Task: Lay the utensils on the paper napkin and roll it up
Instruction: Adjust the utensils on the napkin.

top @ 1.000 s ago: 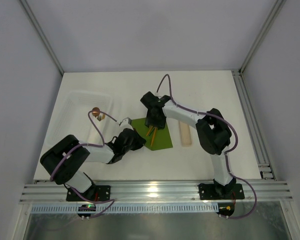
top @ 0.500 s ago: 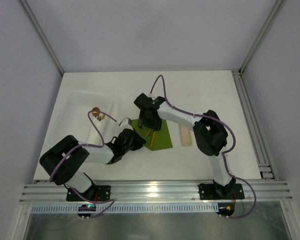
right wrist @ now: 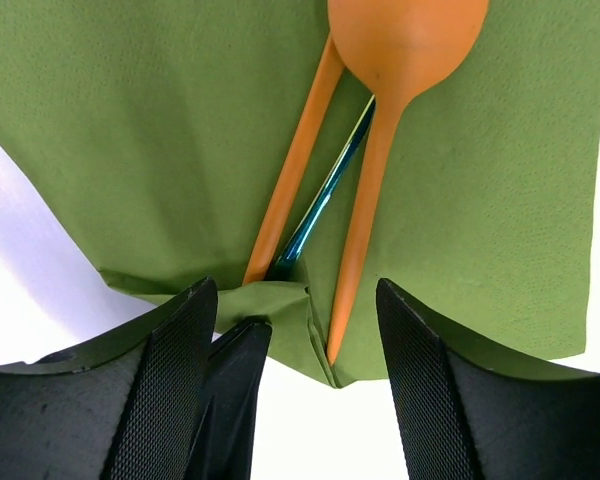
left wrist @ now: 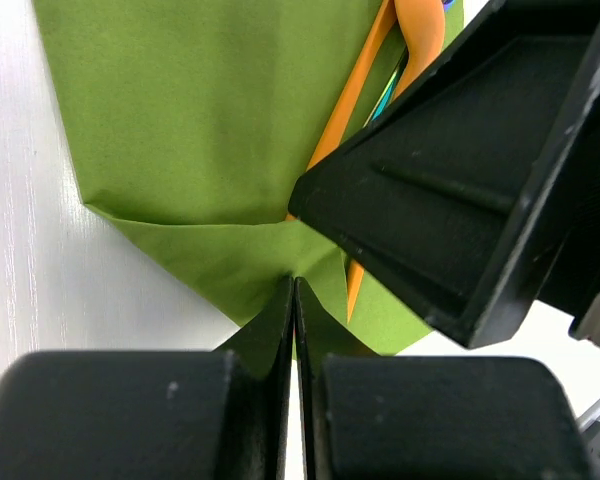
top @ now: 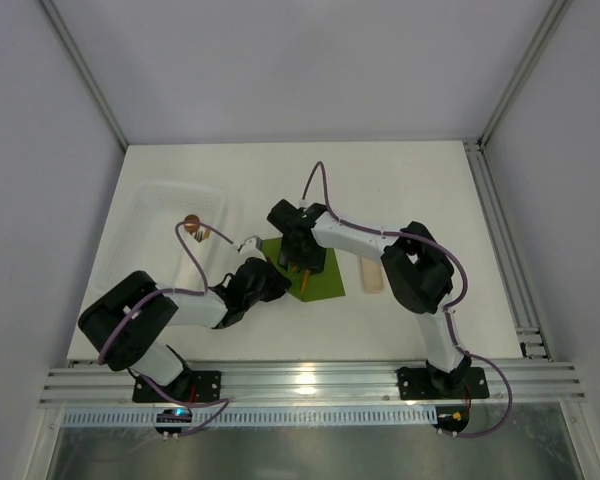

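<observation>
The olive-green paper napkin [top: 326, 279] [right wrist: 150, 120] [left wrist: 200, 110] lies flat in the middle of the table. On it rest the utensils [top: 305, 284]: an orange spoon [right wrist: 365, 215], a second orange rod [right wrist: 292, 170] and a shiny blue-green rod [right wrist: 325, 195] between them. The napkin's near-left corner [right wrist: 280, 305] is folded up over the handle ends. My left gripper [top: 271, 273] [left wrist: 294, 285] is shut, its tips pinching that folded corner. My right gripper [top: 300, 260] [right wrist: 295, 370] hangs open just above the handle ends, one finger [right wrist: 165, 385] on each side.
A flat wooden stick [top: 372, 272] lies just right of the napkin. At the left stands a clear plastic tray [top: 150, 205] with a small brown item [top: 192, 224] at its right rim. The right arm's black body [left wrist: 460, 200] fills the left wrist view's right side.
The right gripper has slid left and nearer along the napkin to the handle ends and opened wider. The left gripper has stayed shut at the corner.
</observation>
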Motion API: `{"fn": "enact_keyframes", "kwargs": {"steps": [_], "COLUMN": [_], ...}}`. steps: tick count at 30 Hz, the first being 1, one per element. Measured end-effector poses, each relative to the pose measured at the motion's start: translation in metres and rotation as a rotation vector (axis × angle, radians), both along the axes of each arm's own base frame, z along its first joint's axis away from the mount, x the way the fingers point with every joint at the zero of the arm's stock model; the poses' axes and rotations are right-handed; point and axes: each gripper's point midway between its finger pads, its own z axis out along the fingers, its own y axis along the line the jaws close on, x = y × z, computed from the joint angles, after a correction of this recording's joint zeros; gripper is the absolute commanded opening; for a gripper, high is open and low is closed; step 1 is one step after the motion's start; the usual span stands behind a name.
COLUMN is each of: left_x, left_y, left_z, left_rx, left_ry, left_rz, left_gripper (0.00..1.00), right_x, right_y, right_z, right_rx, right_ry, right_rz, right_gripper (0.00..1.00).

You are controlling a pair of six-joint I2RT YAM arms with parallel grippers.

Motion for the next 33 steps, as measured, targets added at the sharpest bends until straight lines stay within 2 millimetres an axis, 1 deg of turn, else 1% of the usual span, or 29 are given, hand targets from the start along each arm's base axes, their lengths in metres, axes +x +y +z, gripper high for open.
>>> {"fn": "enact_keyframes", "kwargs": {"steps": [4, 14, 21, 25, 33], "left_x": [0.0000, -0.0006, -0.0019, -0.0022, -0.0025], "left_y": [0.0000, 0.0008, 0.0026, 0.0029, 0.0033], "left_z": [0.0000, 0.0006, 0.0010, 0.0006, 0.0003], "left_rx": [0.000, 0.004, 0.016, 0.018, 0.020], "left_ry": [0.000, -0.002, -0.005, -0.004, -0.002], "left_rz": [0.000, -0.003, -0.010, -0.010, -0.010], "left_gripper": [0.00, 0.00, 0.00, 0.00, 0.00], "right_x": [-0.0009, -0.0032, -0.0023, -0.0020, -0.0015], "right_y": [0.0018, 0.0028, 0.0044, 0.0049, 0.0048], "right_z": [-0.0014, -0.0087, -0.0094, -0.0093, -0.0092], "right_rx": [0.007, 0.019, 0.028, 0.031, 0.031], "right_ry": [0.001, 0.006, 0.003, 0.002, 0.000], "right_rz": [-0.004, -0.019, -0.029, -0.039, -0.046], "right_gripper": [0.63, 0.63, 0.57, 0.52, 0.34]}}
